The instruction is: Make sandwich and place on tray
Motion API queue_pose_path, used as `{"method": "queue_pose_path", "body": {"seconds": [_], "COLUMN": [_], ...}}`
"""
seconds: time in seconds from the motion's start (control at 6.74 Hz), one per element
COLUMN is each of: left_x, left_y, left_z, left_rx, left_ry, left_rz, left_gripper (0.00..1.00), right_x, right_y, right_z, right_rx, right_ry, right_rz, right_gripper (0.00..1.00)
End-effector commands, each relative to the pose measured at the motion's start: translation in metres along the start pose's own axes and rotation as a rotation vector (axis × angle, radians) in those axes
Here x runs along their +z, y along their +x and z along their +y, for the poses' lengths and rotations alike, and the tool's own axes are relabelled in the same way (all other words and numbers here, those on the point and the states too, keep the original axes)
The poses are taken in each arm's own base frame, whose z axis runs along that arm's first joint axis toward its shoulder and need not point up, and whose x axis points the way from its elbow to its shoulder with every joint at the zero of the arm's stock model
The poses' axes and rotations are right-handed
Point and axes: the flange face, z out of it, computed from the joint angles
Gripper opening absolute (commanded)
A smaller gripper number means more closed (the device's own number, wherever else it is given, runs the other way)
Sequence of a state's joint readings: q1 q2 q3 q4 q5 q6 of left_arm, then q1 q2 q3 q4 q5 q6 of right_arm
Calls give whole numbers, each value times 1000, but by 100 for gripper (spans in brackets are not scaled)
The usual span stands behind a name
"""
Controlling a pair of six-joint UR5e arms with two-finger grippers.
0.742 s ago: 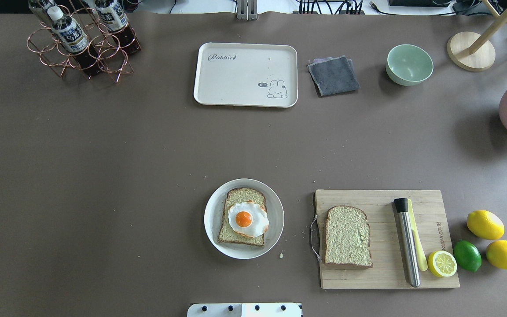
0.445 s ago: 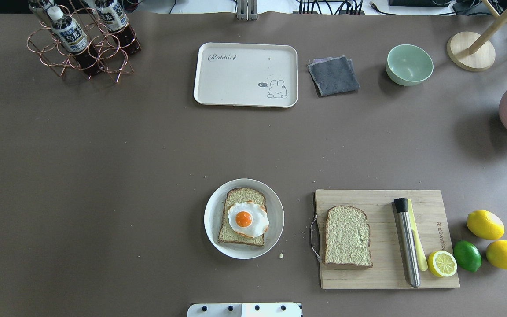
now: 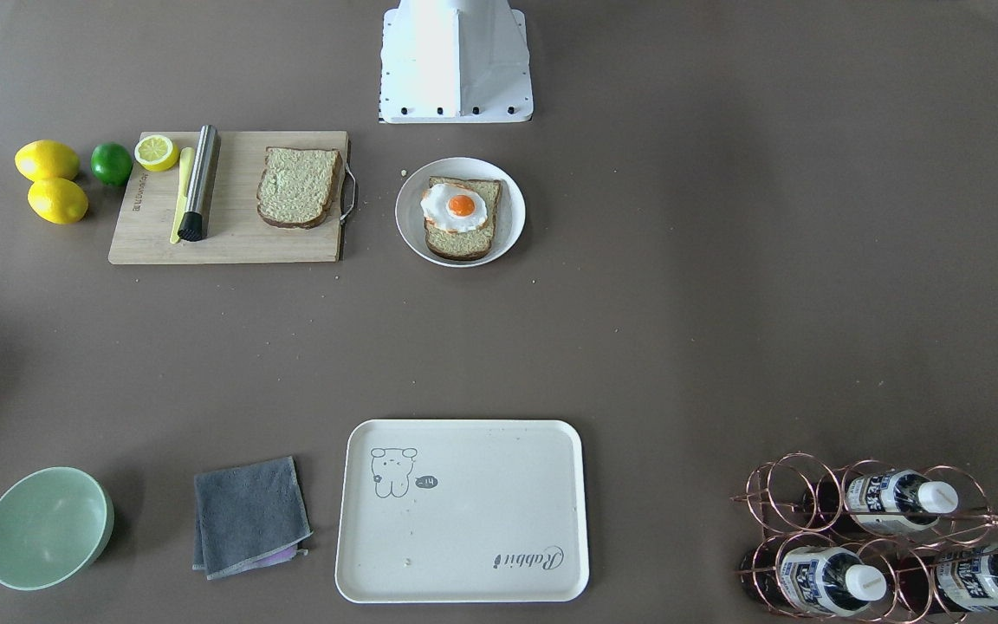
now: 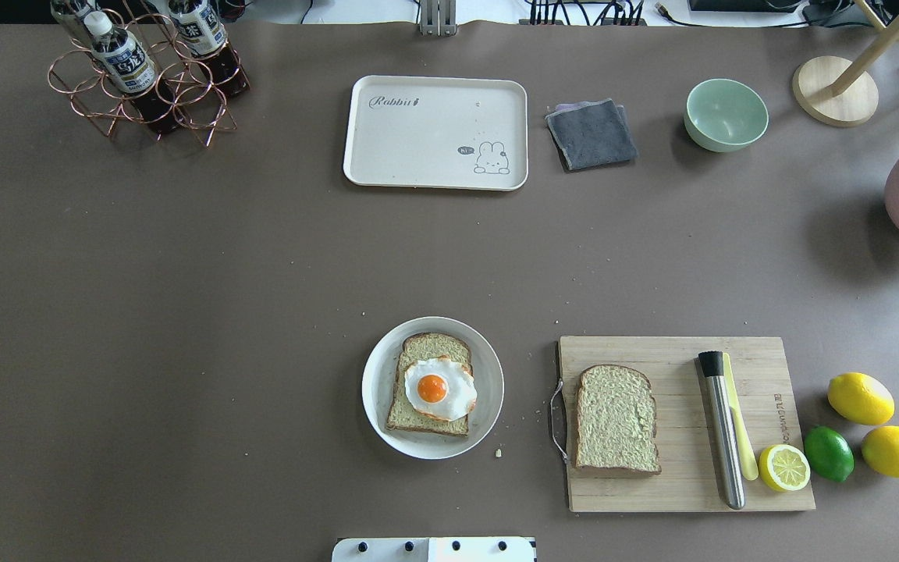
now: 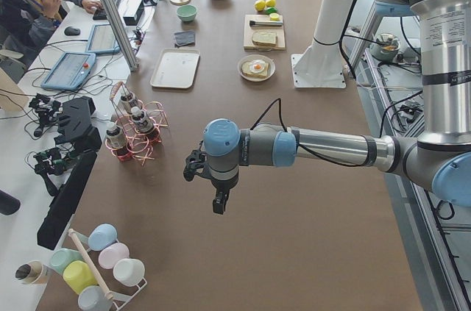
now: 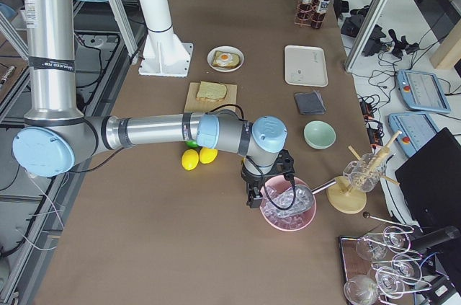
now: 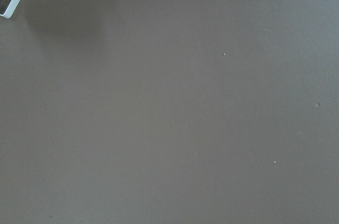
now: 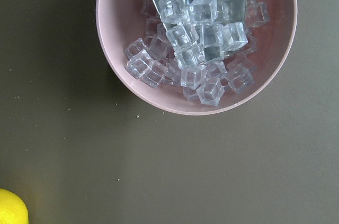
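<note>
A round white plate [image 4: 375,386] near the table's front holds one bread slice [image 4: 428,347] with a fried egg [image 4: 439,388] on top. A second bread slice [image 4: 616,419] lies on the wooden cutting board [image 4: 676,351] to its right. The cream tray [image 4: 418,148] sits bare at the far middle. My left gripper [image 5: 218,206] hovers over bare table far out on the left, seen only in the exterior left view. My right gripper [image 6: 252,200] hangs beside the pink ice bowl [image 6: 288,204], seen only in the exterior right view. I cannot tell whether either is open or shut.
A steel muddler [image 4: 723,429], a half lemon [image 4: 783,467], a lime [image 4: 828,453] and two lemons [image 4: 860,398] lie at the board's right. A grey cloth [image 4: 591,133], a green bowl [image 4: 725,115] and a bottle rack [image 4: 145,78] stand along the far edge.
</note>
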State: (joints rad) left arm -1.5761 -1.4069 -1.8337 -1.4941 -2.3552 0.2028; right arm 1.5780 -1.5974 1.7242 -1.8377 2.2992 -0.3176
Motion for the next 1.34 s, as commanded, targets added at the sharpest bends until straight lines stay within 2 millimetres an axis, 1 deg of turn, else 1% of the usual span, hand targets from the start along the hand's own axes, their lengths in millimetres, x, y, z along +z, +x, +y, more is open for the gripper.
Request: {"method": "queue_pose_path", "body": {"seconds": [0.0,1.04,1.19], "left_x": [2,7,7], "left_y": [0,4,5], "left_z": [1,-1,-2], "left_rx": [0,-2,-32], "left_ry": [-6,-19,-18], "left_rz": [2,5,5], "left_gripper": [98,98,98], "right_x": [5,6,7], "right_y": [-2,-2,-3], "right_z": [-1,-2,-2], "right_rx": [-8,-12,-13], "right_ry": [-13,-20,-23], "right_rz": [10,20,19], "right_gripper": [100,100,100]}}
